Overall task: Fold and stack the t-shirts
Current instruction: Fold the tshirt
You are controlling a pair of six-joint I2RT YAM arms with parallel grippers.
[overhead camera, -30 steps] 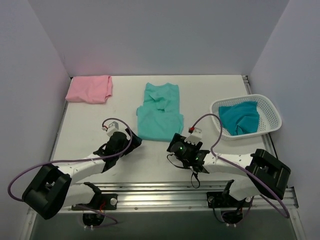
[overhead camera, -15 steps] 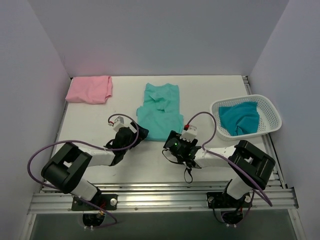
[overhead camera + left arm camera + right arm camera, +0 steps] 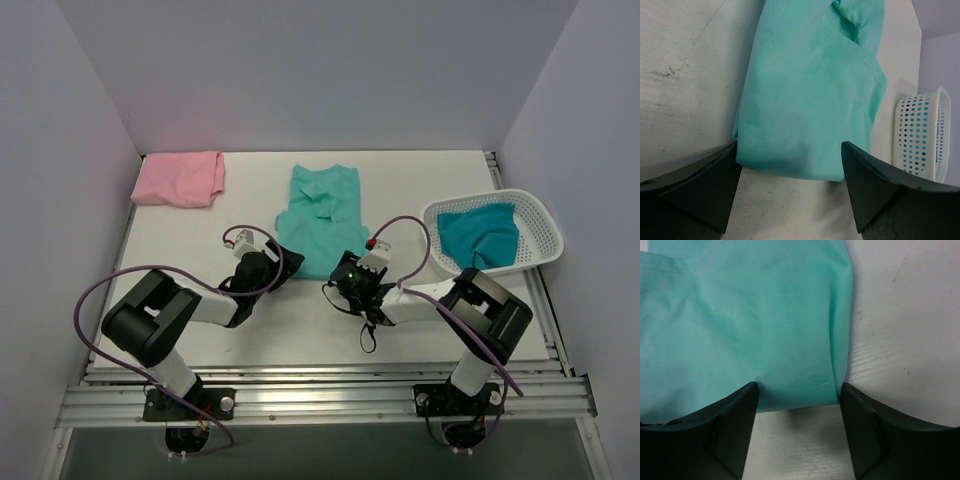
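The light mint-green t-shirt (image 3: 322, 212) lies partly folded mid-table. My left gripper (image 3: 271, 266) is open at its near left corner. In the left wrist view the hem (image 3: 795, 167) lies between the two dark fingers (image 3: 697, 187), on the table. My right gripper (image 3: 346, 272) is open at the near right corner. There the cloth edge (image 3: 795, 390) reaches between the fingers (image 3: 875, 425), which hold nothing. The pink t-shirt (image 3: 180, 178) lies folded at the far left. The darker teal t-shirt (image 3: 478, 235) sits in the basket.
The white mesh basket (image 3: 540, 225) stands at the right edge of the table and shows in the left wrist view as well (image 3: 920, 135). Grey walls close in the table on the left, back and right. Purple cables loop over both arms.
Both grippers have slid forward and inward to the near corners of the mint-green shirt. The jaws of both have narrowed a little, the right more than the left.
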